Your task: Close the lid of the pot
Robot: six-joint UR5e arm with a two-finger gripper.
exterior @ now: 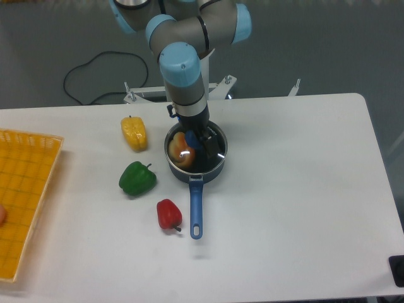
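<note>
The gripper (194, 136) hangs over the pot (195, 158), the lid (211, 148) seemingly seated on it; the jaws' state cannot be told. Peppers (137, 178) lie left of the pot.
</note>
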